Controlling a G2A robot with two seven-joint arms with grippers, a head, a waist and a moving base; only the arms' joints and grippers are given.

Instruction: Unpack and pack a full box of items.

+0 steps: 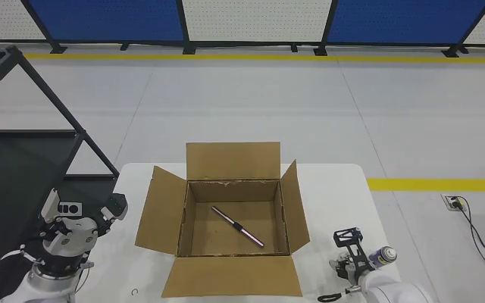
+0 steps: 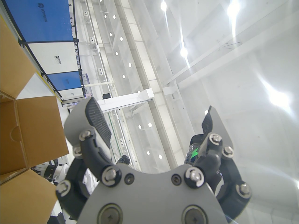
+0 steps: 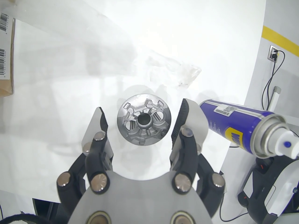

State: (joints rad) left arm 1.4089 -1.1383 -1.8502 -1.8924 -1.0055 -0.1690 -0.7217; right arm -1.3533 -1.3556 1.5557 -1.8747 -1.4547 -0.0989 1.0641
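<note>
- Cardboard box (image 1: 235, 160) sits in the middle of the white worktop (image 1: 333, 189), with all four flaps folded outward.
- A slim dark rod (image 1: 238, 226) lies slantwise on the box floor.
- The right hand (image 3: 143, 113) is near the worktop's front right corner, to the right of the box. It points forward and down at a slant, with its fingers (image 3: 179, 120) spread wide and gripping nothing.
- A round grey metal disc (image 3: 144, 123) with a central hole lies on the worktop. In the right wrist view it appears between those fingers, with a gap on each side.
- A blue spray can (image 3: 233, 124) with a white nozzle is just beside one finger, at the worktop's edge. Whether it stands upright or leans cannot be told.
- A crumpled clear plastic bag (image 3: 174, 72) lies on the worktop near the metal disc, on the side away from the wrist.
- The left hand (image 2: 151, 113) is left of the box, by the worktop's left edge. It is turned upward toward the ceiling, with its fingers wide apart and empty.
- In the left wrist view, a flap and corner of the box show beside that hand, apart from it.
</note>
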